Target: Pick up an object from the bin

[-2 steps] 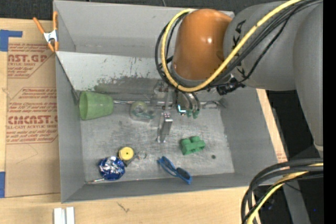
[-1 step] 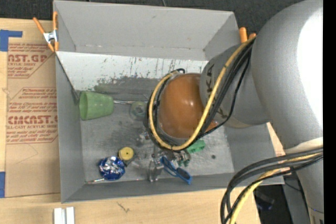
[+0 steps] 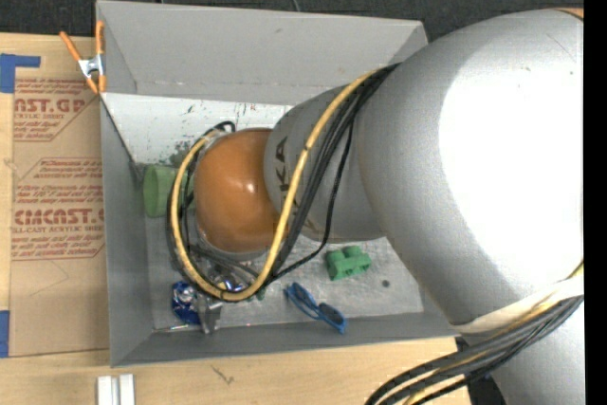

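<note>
Where the big silver arm [image 3: 474, 166] leans into the grey metal bin [image 3: 266, 43] from the right, its wrist carries one rounded orange cover [image 3: 232, 190], and every place below is told from that cover. One bundle of yellow and black cables [image 3: 178, 232] loops round the cover's left and lower sides. Just below the cover, toward the bin's near-left corner, the gripper [image 3: 205, 303] points down at the floor; the cables and the cover hide most of it, so I cannot tell whether it is wide, narrow or closed on anything. Four loose things can be counted on the floor: two green and two blue. Below and left of the cover, right beside the gripper's tip, lies one small dark blue thing [image 3: 182, 299] with a shiny patch; it is the thing nearest the gripper, though whether the two touch cannot be made out. Left of the cover, just beside the cable loop, one pale green cylinder [image 3: 156, 190] lies near the bin's left wall, partly hidden by a cable. Below and right of the cover, well apart from the gripper, sits one bright green block [image 3: 347, 262] with a stepped outline. Below the cover and a little to the right, between the gripper and the green block but nearer the front wall, lies one long, thin blue piece [image 3: 316, 307], tilted, its lower end toward the right.
</note>
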